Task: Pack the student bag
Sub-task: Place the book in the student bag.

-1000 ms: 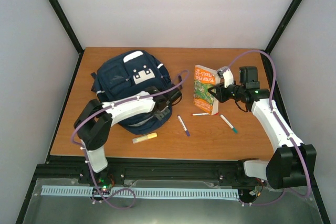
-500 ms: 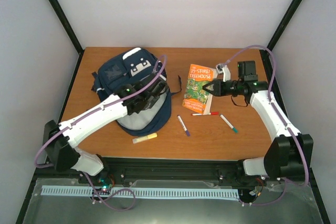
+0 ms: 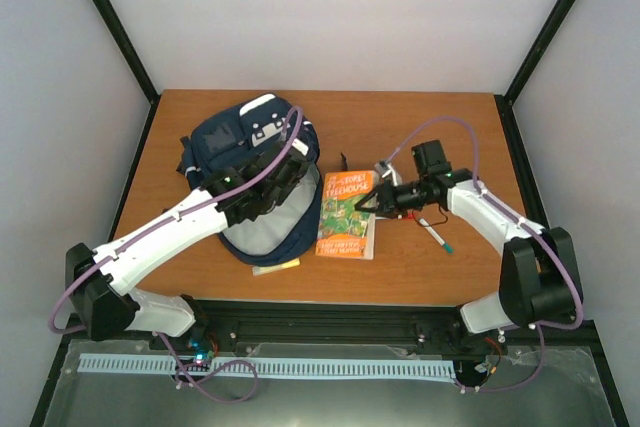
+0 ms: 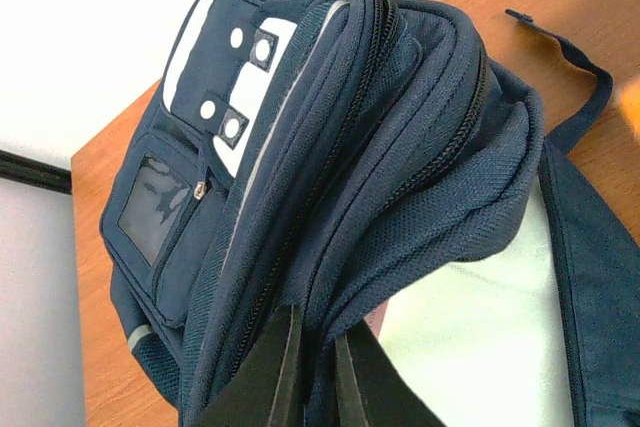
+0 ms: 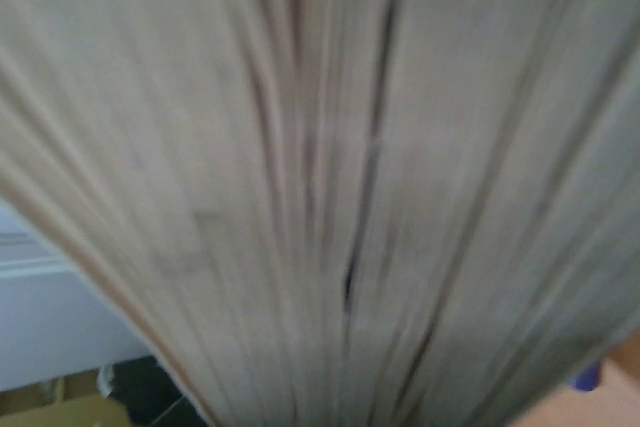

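Left hand [image 4: 318,332] pinches the student bag [image 3: 225,137] rim while right hand [image 3: 366,203] grips the book [image 3: 345,217], long edge facing the bag just left.

**Navy cloth, glossy print and smooth wood**

The student bag [image 3: 225,137] is matt navy woven fabric. The weave is coarser and mesh-like along the zipped edges. One pocket has a glossy clear plastic window [image 4: 150,209], and the lining [image 3: 270,232] is pale and smooth. The table [image 3: 420,117] has a smooth, satin wood-grain top. The book [image 3: 345,215] has a glossy printed cover, and its page edges [image 5: 320,187] are matt cream paper.
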Tool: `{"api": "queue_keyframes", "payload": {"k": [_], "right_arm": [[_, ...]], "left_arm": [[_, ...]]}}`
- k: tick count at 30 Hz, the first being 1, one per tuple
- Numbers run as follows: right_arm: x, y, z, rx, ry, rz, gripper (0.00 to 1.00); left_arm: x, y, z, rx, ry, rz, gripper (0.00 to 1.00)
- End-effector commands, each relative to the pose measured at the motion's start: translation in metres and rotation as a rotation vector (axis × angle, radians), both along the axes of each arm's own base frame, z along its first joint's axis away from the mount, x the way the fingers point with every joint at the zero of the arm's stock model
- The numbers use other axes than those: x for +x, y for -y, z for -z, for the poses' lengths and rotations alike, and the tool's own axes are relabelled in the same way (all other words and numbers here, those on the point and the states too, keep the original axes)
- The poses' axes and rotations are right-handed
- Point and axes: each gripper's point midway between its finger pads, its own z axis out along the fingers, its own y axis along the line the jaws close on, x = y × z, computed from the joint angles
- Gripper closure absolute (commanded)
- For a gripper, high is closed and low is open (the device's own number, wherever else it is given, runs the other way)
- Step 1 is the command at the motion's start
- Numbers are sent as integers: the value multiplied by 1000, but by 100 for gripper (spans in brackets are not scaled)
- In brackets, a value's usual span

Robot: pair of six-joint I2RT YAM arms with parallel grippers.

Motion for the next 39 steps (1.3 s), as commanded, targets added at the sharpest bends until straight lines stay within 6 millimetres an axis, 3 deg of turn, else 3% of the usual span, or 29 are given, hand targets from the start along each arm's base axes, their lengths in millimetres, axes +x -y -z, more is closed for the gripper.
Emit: {"api": "queue_keyframes", "payload": {"k": [1, 7, 19, 24, 39], "right_arm": [[-30, -30, -8, 114, -55, -140, 97], [-51, -69, -7, 156, -81, -312, 97], [-34, -138, 13, 201, -180, -496, 97], [-28, -153, 30, 193, -210, -509, 97], [33, -191, 53, 154, -108, -362, 97]], "left_arm": [[10, 1, -45, -141, 142, -20, 99], [10, -4, -43, -180, 137, -24, 99], [13, -10, -43, -269, 132, -33, 99], [14, -12, -45, -312, 123, -31, 99], [9, -14, -50, -361, 127, -16, 99]]}}
